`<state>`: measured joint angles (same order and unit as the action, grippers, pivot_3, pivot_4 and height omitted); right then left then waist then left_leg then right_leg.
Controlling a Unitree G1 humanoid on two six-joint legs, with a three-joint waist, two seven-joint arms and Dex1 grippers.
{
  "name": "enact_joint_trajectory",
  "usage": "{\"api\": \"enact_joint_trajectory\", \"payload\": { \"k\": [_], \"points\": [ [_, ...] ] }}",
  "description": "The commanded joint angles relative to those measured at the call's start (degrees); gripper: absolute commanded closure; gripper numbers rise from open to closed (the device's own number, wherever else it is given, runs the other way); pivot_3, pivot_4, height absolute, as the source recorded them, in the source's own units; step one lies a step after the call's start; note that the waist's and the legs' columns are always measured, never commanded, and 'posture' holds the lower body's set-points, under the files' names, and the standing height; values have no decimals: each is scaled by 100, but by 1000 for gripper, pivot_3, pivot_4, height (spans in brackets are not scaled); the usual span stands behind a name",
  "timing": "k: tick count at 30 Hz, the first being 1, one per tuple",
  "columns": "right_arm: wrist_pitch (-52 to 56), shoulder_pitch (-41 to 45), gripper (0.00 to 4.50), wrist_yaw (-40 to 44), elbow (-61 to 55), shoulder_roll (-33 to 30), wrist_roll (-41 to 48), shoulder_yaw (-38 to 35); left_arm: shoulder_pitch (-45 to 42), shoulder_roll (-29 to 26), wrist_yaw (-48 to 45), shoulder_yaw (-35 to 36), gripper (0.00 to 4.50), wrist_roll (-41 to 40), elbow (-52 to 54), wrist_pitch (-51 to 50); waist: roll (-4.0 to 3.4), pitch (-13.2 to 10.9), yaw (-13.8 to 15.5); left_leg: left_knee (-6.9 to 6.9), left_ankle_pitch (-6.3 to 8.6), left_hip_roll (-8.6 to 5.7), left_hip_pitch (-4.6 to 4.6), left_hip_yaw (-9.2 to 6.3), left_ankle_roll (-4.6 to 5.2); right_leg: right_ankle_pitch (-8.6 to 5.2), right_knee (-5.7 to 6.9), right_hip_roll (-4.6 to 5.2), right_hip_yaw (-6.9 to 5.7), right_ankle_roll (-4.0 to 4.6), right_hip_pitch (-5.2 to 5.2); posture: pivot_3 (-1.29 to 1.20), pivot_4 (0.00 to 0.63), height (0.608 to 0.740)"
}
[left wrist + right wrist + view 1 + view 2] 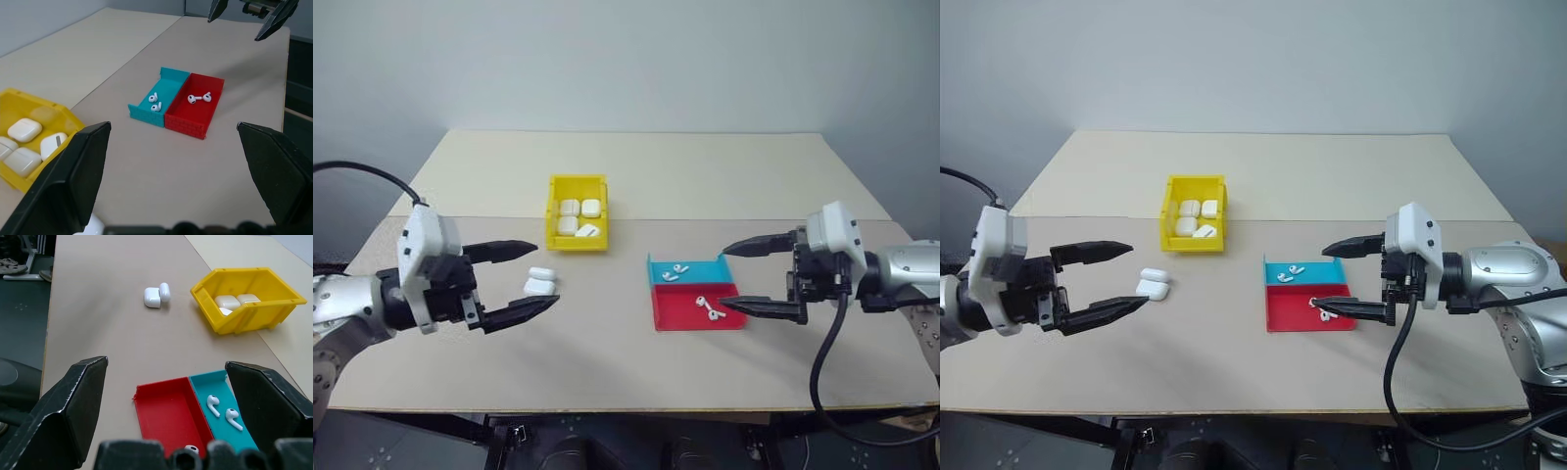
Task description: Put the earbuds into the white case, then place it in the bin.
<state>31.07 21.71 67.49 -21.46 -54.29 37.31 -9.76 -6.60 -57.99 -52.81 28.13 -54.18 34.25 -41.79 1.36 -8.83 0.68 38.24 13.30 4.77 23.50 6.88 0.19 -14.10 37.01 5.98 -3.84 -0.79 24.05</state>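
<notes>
The beige table (pixel 636 186) is carrying everything, and the two arms are hanging above its near half with their claws turned inward toward each other. The left gripper (pixel 533 277) is hovering with its black fingers spread wide and grasping nothing, its tips reaching toward the white case (pixel 540 282) from the left side without touching it; that placement suggests it is lining up to take the case. The right gripper (pixel 742 277) is likewise released and empty, poised just beside the right edge of the teal-and-red tray (pixel 696 315), probably so it can reach down for an earbud. The yellow bin (pixel 577 212) is sitting farther back, left of centre, with upright walls, and it is already holding several finished white cases (pixel 578 216), which reads as earlier rounds of the same job. The tray is lying between the bin and the right claw, split into a teal compartment at the back and a red one in front. The loose case is resting on the bare table just in front of and left of the bin, apart from it, with its lid apparently swung open, which would leave the wells ready for loading. Smallest of all, the earbuds (pixel 198 98) are lying in the tray: one pair in the red compartment and another pair (pixel 154 101) in the teal one, none yet in the case.
</notes>
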Motion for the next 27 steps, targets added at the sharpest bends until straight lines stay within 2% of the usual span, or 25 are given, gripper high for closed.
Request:
{"api": "enact_joint_trajectory", "payload": {
  "k": [1, 4, 6, 10, 16, 21, 24, 26, 27],
  "points": [
    [18, -25, 43, -68, -180, 0, 153, -160, -48, -104, -69, 100, 0, -102, 31, -13, 0, 0, 0, 0, 0, 0, 1, 0, 0, 0, 0, 0, 0, 0, 0, 0, 150, 740],
    [130, -42, 43, -143, -225, -7, 217, -175, -113, -127, 547, 77, 0, -68, 111, -345, 0, 0, -8, 0, 0, 1, 1, -1, 0, 0, 0, 0, 0, 0, 2, 0, 150, 740],
    [184, -36, 43, -196, -251, 8, 255, -170, -110, -225, 604, 67, 0, 45, 140, -393, 0, 0, -11, 0, 0, 1, 0, -2, 0, 0, 2, 0, 1, 0, 1, 0, 150, 740],
    [207, -150, 43, -346, -350, 133, 359, -172, -180, -433, 1477, -244, 0, 786, 630, -506, 0, 0, -2, -1, 0, 0, 0, -2, 0, 0, 0, 0, 1, 0, 0, 0, 150, 740],
    [199, -202, 43, -374, -387, 196, 390, -86, -380, -554, 2275, -440, 0, 1006, 926, -1125, 1, -1, 2, 0, 0, -1, 0, -3, 0, 1, 1, 0, 2, 0, -1, 0, 150, 740],
    [236, -162, 43, -379, -343, 183, 357, -21, -962, -793, 2662, -602, 0, 382, 807, -2386, 2, -1, -1, 0, 0, 0, 0, -4, 0, 0, 2, 0, 3, 0, 1, 0, 150, 740],
    [260, -182, 43, -403, -381, 193, 384, -32, -1716, -912, 2867, -930, 0, -92, 396, -3530, 2, -1, 1, 0, 0, -1, 0, -6, 0, 0, 2, -1, 2, 0, 1, 0, 150, 740],
    [286, -191, 43, -418, -406, 194, 410, -47, -2369, -345, 3414, -937, 0, -149, 124, -4387, 2, -1, 17, 0, -1, -3, -1, -7, 0, 0, 2, -1, 2, -1, -3, 0, 150, 740],
    [301, -192, 43, -418, -406, 191, 424, -60, -2533, -141, 3569, -948, 0, -109, 114, -4501, 5, -3, 18, 2, -1, -5, -1, -9, 0, 0, 5, 0, 1, -2, -4, 0, 150, 740]
  ]
}}
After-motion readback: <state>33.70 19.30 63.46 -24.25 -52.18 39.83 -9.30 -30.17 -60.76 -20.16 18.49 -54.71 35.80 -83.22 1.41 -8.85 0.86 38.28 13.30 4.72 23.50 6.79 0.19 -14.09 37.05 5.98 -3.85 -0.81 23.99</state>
